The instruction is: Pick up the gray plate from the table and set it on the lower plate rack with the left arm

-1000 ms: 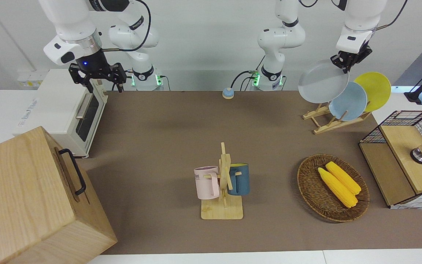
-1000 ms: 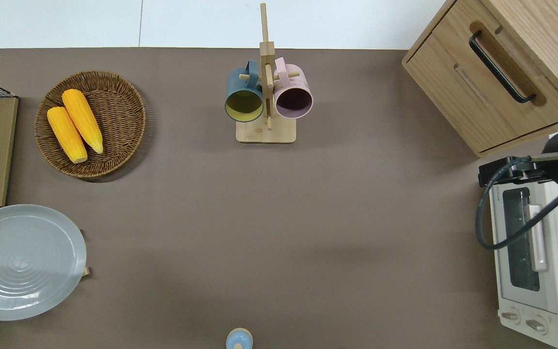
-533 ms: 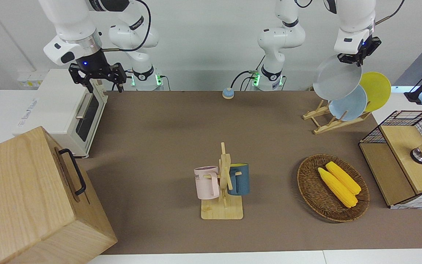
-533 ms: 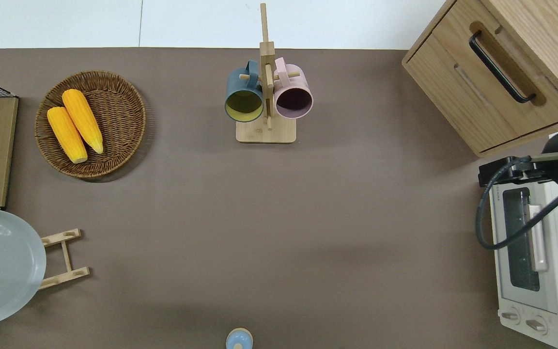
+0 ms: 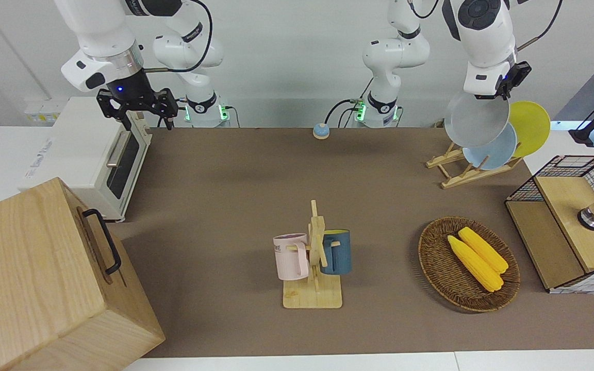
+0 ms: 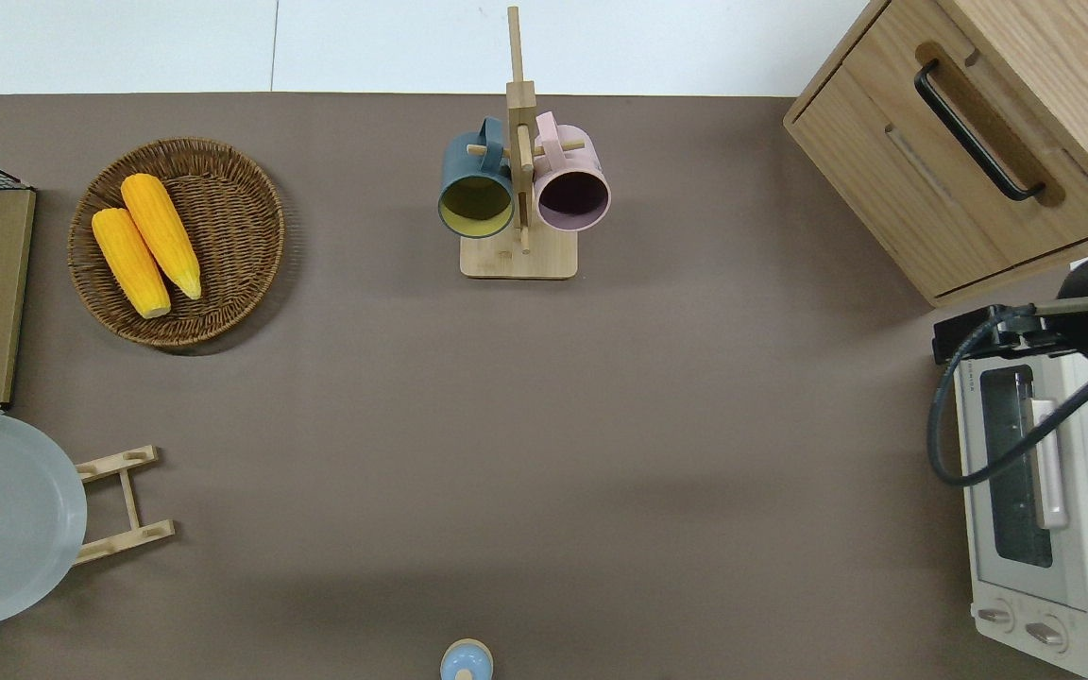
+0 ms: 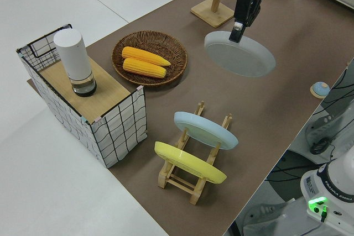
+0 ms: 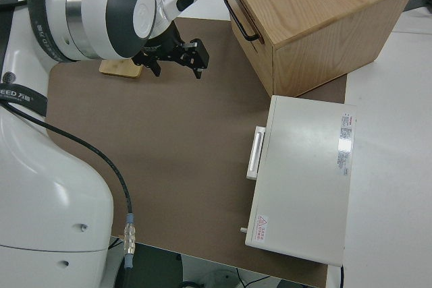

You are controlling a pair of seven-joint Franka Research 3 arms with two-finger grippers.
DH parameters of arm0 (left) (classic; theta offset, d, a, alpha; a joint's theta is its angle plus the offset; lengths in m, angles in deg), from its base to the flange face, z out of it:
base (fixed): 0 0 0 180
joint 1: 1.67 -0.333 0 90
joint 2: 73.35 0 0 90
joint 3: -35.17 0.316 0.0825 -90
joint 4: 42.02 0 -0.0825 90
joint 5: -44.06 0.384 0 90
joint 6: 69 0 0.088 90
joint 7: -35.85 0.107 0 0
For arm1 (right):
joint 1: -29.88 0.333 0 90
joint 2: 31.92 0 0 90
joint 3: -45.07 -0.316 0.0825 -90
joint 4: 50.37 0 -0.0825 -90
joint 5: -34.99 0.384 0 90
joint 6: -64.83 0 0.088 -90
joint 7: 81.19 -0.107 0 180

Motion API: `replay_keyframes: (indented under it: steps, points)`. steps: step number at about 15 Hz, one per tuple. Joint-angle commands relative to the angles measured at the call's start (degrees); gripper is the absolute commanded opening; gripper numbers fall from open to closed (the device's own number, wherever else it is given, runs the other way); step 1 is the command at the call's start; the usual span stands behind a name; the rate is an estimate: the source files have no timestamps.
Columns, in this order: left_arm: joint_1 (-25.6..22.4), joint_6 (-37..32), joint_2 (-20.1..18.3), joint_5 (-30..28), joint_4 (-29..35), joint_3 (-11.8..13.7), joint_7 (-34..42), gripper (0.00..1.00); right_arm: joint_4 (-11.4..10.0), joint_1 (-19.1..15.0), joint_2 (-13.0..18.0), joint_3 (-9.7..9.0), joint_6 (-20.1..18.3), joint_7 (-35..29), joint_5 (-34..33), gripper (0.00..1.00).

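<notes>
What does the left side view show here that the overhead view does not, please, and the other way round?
Only the left side view shows the light blue plate and yellow plate standing in the lower plate rack, and the left gripper gripping the gray plate. Only the overhead view shows the wooden drawer cabinet and the parked right arm. Both show the gray plate, the rack and the basket of corn.

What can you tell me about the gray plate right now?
The gray plate is round, shallow and pale gray with a raised rim and a smooth, matte face. The left claw pinches its upper rim and holds it in the air, tilted. In the overhead view it hangs over the wooden plate rack at the left arm's end of the table. It is not yet seated between the pegs. The light blue plate and yellow plate already stand there.
</notes>
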Motion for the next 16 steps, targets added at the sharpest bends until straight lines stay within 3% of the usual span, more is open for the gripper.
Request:
replay_keyframes:
  steps: [1,7,16]
  points:
    - [0.4,1.42,-0.62,1.74,4.14,-0.24,-4.81,0.0,0.37,0.41,-0.02,0.34,-0.05,-0.22,0.15,0.983]
    - [0.4,5.72,-0.62,4.73,11.96,-0.59,-12.64,0.0,0.37,0.41,-0.02,0.34,-0.05,-0.22,0.15,0.983]
    - [0.4,8.37,0.34,8.42,17.68,-0.51,-18.97,0.0,0.37,0.41,-0.02,0.34,-0.05,-0.22,0.15,0.983]
